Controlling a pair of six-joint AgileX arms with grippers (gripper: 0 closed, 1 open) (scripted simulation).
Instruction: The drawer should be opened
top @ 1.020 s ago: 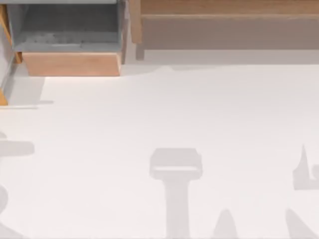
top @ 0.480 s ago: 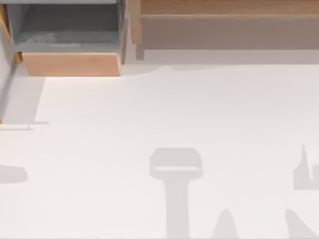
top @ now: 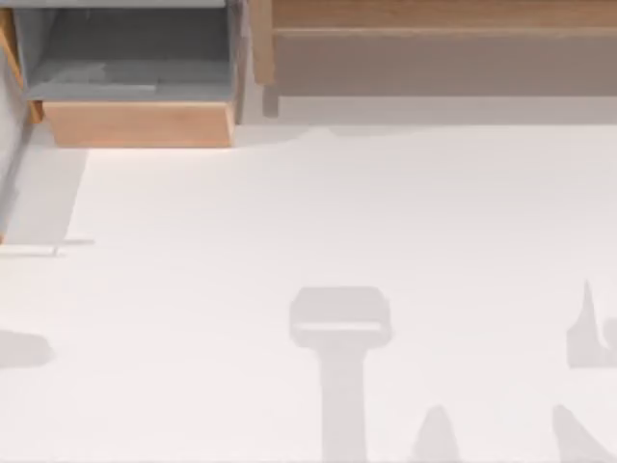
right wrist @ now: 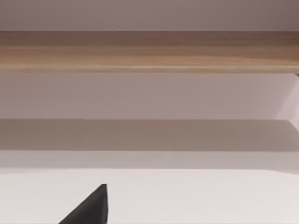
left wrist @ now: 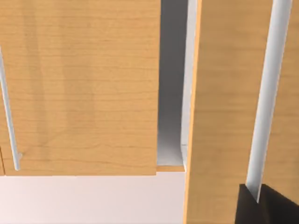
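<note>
- Top view, drawer (top: 135,123): sits at the left edge, mostly out of the frame, pulled out toward the table (top: 337,212), orange front edge leading. Has come further out than a second ago, so looks already open and perhaps still travelling.
- Top view, change: grey shadow (top: 19,349) at the left edge lies lower in the frame than a second ago, and an orange sliver at the left edge has moved lower, still just visible. Suggests the left arm drawing the drawer further out, which fits a pull under way; only a judgement.
- Top view, containers: grey inner floor (top: 125,48) of the fixed cabinet box at the upper left open to sight, with nothing to be made out lying in it. Long brown shelf slab (top: 434,19) along the upper right, bare on top as far as seen.
- Left wrist view: faces tan wooden panels (left wrist: 79,84) with a grey gap between them and a pale metal bar (left wrist: 266,93). Left gripper (left wrist: 266,207) dark at the lower right, under the bar's end; jaw state cannot be told, nor any hold.
- Right wrist view: looks across the table to the shelf slab (right wrist: 149,51). Right gripper (right wrist: 91,207) a dark wedge at the lower left, near nothing, seemingly idle; jaw state cannot be told.
</note>
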